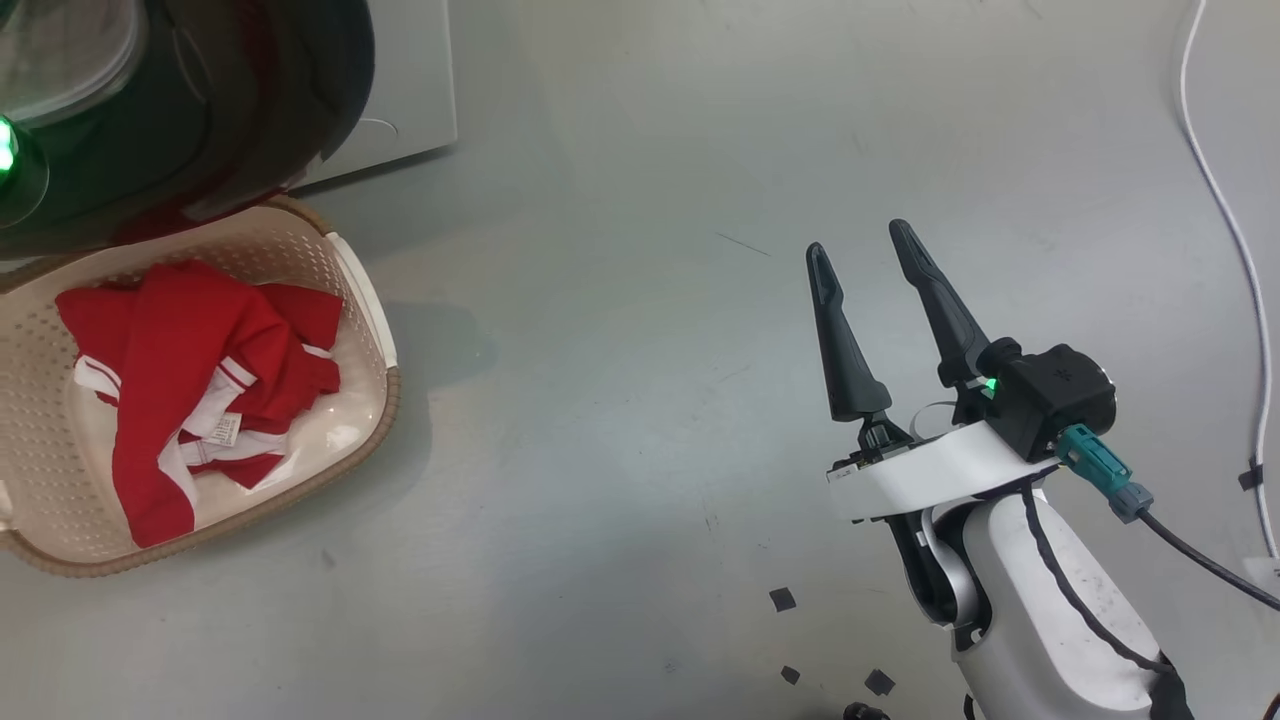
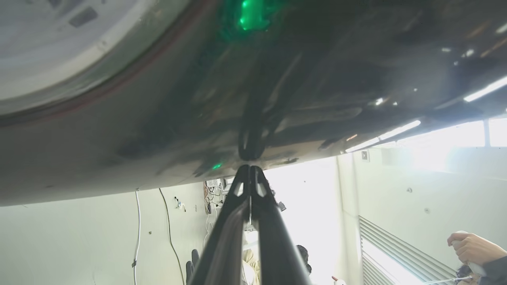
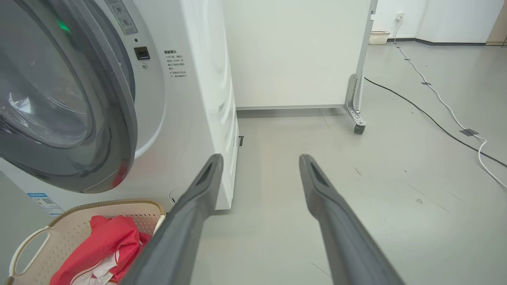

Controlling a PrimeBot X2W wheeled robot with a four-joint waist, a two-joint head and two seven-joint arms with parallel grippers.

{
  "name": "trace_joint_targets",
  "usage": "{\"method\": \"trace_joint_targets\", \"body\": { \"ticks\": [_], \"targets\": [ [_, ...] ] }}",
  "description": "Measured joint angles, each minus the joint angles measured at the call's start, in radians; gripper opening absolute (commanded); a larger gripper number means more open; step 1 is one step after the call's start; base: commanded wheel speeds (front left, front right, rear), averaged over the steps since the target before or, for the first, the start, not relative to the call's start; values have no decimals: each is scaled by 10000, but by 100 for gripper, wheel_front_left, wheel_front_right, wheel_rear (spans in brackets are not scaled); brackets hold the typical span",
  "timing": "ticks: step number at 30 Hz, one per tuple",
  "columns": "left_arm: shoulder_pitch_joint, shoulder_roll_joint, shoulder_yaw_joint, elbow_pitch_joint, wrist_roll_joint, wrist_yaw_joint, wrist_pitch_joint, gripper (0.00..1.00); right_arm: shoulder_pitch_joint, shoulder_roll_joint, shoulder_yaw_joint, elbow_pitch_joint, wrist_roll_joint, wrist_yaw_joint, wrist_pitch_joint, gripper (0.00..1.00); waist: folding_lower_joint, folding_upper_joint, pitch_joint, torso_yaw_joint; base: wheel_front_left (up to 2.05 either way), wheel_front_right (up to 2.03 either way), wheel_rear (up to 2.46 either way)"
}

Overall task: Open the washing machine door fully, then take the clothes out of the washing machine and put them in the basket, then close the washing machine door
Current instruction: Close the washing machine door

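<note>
The glossy black washing machine door (image 1: 250, 120) hangs over the far end of the basket (image 1: 393, 400). In the left wrist view my left gripper (image 2: 250, 169) is shut and empty, its tips touching the door (image 2: 317, 79), which mirrors them. The clothes (image 1: 190, 380), red with white trim, lie in the cream basket. My right gripper (image 1: 858, 240) hovers open and empty over bare floor, well right of the basket. In the right wrist view the right gripper (image 3: 260, 158) points past the white washing machine (image 3: 190, 99). The door (image 3: 59, 99) lies near the machine's front, with basket (image 3: 111, 202) and clothes (image 3: 107, 245) below. It is open, not latched.
A white cable (image 1: 1235, 250) runs along the floor at the far right, and a black one (image 3: 420, 111) lies beside it. A wheeled white panel (image 3: 358, 126) stands behind the machine. Small black tape bits (image 1: 782, 598) dot the floor. A person's hand (image 2: 471, 247) shows in the left wrist view.
</note>
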Motion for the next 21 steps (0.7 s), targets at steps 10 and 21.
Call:
{"method": "trace_joint_targets", "body": {
  "ticks": [10,21],
  "targets": [
    [870,-247,-25,56,42,-1012,203,0,4,-2,-219,174,-190,-2,0,100,-1,0,-295,803,0,0,0],
    [3454,-859,270,84,35,-2000,-8,100,227,-6,-591,598,-514,8,-2,100,-1,0,-950,1851,0,0,0]
  ]
}}
